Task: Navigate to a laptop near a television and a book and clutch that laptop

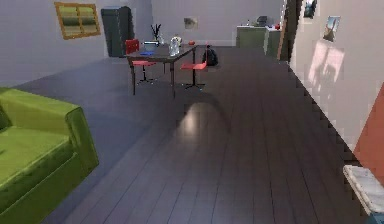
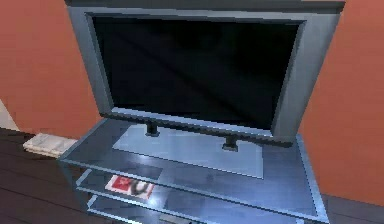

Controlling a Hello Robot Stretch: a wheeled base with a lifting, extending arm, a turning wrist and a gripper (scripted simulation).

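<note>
A large television (image 2: 195, 70) with a dark screen and grey frame stands on a grey glass-shelved stand (image 2: 290, 180) against an orange wall. On the stand's lower shelf lies a small red and white flat thing (image 2: 130, 186), perhaps a book. A pale flat thing (image 2: 48, 145) lies on the floor to the stand's left, and it appears again as the pale flat thing (image 1: 365, 188) at the forward view's lower right. Far ahead, a dining table (image 1: 165, 58) carries a small blue flat thing (image 1: 150, 45) and a glass vase (image 1: 175, 44).
A green sofa (image 1: 40, 150) fills the forward view's lower left. Red chairs (image 1: 197, 66) stand around the table. Dark plank floor (image 1: 210, 140) lies open between. A counter (image 1: 258, 36) stands at the back right, and a yellow-framed picture (image 1: 78, 19) hangs on the left wall.
</note>
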